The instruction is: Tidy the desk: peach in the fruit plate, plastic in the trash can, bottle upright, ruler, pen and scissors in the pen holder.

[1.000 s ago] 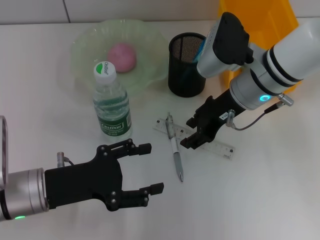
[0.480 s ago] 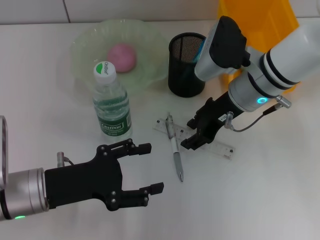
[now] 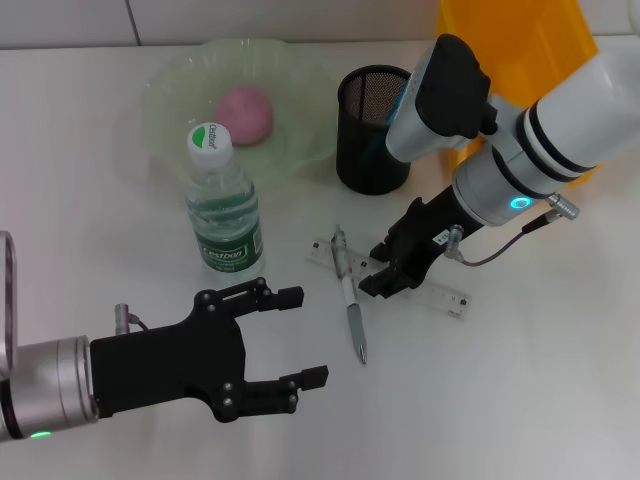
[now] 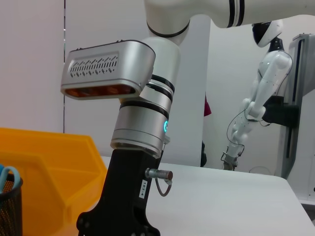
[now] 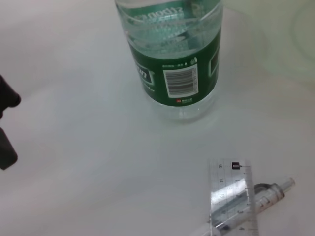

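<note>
A pink peach point(image 3: 245, 112) lies in the green fruit plate point(image 3: 165, 95). A water bottle point(image 3: 222, 205) stands upright in front of the plate; it also shows in the right wrist view point(image 5: 172, 64). A clear ruler point(image 3: 445, 297) lies on the desk with a pen point(image 3: 349, 295) across its left end; both show in the right wrist view, the ruler point(image 5: 235, 196) over the pen point(image 5: 266, 196). My right gripper point(image 3: 380, 266) is open, low over the ruler's middle. The black mesh pen holder point(image 3: 372, 130) holds something blue. My left gripper point(image 3: 300, 337) is open and empty near the front. The bottle and the ruler are plastic.
An orange bin point(image 3: 520, 45) stands at the back right behind the right arm, and shows in the left wrist view point(image 4: 49, 167) beside the pen holder point(image 4: 7, 209). The left gripper's fingers point(image 5: 7, 128) show at the edge of the right wrist view.
My right gripper has moved slightly down toward the ruler. The left arm, the bottle and the pen have not moved.
</note>
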You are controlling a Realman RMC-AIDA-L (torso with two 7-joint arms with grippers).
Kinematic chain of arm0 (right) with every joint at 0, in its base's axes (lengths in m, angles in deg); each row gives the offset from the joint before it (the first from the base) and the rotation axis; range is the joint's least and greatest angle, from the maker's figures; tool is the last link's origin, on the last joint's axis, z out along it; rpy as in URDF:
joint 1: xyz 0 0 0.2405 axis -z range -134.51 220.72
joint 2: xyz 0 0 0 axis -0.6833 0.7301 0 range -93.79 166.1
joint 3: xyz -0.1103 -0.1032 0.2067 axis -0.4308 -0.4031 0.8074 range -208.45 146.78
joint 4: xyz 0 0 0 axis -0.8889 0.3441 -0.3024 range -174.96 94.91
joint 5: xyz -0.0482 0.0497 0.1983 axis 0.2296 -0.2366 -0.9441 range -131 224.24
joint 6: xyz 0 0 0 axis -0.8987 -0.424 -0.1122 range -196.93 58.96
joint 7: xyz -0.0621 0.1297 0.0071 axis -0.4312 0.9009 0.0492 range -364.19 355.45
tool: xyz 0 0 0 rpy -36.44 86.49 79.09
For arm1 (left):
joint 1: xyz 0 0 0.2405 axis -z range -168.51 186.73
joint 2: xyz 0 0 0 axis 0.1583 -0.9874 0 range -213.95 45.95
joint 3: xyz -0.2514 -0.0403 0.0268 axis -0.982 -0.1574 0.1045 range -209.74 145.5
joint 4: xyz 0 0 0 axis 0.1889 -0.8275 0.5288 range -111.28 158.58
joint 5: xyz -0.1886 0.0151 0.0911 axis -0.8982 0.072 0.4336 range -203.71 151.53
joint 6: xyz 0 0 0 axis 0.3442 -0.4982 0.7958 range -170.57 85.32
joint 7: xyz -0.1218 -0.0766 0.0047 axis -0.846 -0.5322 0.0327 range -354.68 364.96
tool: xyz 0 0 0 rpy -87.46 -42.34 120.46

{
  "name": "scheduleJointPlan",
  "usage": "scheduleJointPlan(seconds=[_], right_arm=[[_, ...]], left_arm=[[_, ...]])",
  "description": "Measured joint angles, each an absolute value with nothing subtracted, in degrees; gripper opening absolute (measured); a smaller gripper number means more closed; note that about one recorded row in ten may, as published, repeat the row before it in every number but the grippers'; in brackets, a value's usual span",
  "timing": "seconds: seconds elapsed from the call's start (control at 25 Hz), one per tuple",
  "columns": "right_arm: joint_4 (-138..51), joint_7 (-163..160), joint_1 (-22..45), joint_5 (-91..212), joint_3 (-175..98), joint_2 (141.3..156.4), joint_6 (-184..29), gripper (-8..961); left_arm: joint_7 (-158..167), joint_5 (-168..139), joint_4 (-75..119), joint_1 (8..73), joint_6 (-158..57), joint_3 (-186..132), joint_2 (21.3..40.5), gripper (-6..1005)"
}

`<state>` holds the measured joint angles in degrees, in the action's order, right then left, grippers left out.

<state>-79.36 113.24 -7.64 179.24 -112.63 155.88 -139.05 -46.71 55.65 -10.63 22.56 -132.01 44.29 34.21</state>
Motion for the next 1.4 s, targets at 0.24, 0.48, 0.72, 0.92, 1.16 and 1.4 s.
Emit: scheduleJointPlan(seconds=[0.24,0.48,0.72,0.92,1.16,1.4], right_arm=[[-78.46,113.47,-7.97,179.24,-112.66,155.86,-138.59,450],[-78.29,113.50,-7.97,179.27,-112.55,155.86,-138.45,381],[-78.61,114.00,-7.94,179.26,-112.21,155.69,-138.89,381],[-80.35,114.56,-7.35,179.26,-112.10,155.67,-139.60,381],[-89.74,116.68,-3.81,179.26,-110.14,155.47,-143.17,380],[-100.82,117.12,0.25,178.21,-102.19,155.43,-146.07,380]], left_arm=[[-46.71,55.65,-10.63,22.65,-132.01,44.35,34.21,813],[-46.71,55.70,-10.63,22.73,-132.01,44.35,34.21,812],[-46.71,55.74,-10.70,22.73,-132.01,44.35,34.21,812],[-46.71,55.74,-10.72,22.73,-131.95,44.29,34.21,813],[-46.71,55.74,-10.80,22.77,-131.92,44.25,34.21,812],[-46.71,55.73,-11.05,22.81,-131.92,44.25,34.26,812]])
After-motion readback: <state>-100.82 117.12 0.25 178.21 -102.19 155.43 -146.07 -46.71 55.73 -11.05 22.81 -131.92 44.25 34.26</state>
